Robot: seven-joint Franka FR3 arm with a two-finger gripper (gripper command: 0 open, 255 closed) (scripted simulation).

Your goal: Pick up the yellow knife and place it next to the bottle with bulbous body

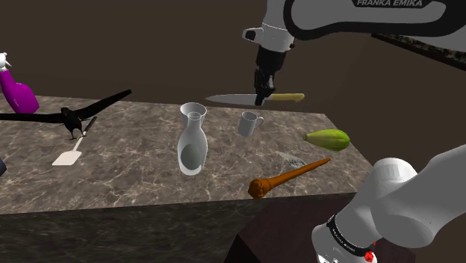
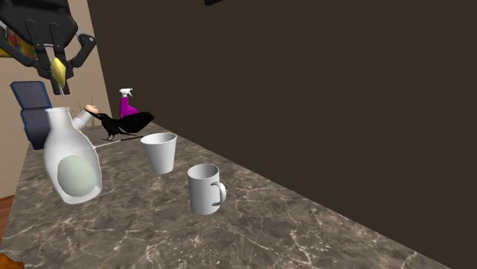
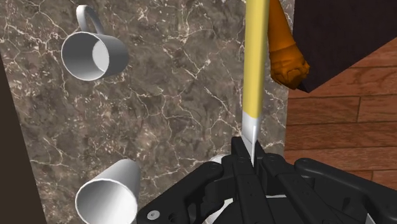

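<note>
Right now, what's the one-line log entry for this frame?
gripper: shut on knife | knife: held level above counter | bottle: upright on counter | placement: not yet done

Dim, even light throughout. Walls (image 2: 306, 115) dark brown, near black. Marble counter (image 1: 134, 164) softly lit, shadows on it faint. White arm (image 1: 418, 187) brightest, shaded grey underneath. Wrist view lighter.

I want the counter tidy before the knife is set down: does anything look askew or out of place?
One thing: the brown club lies at the counter's edge with its knobbed end poking past it, so it might get knocked off. The gripper holds the yellow knife level; nothing is spilled.
</note>
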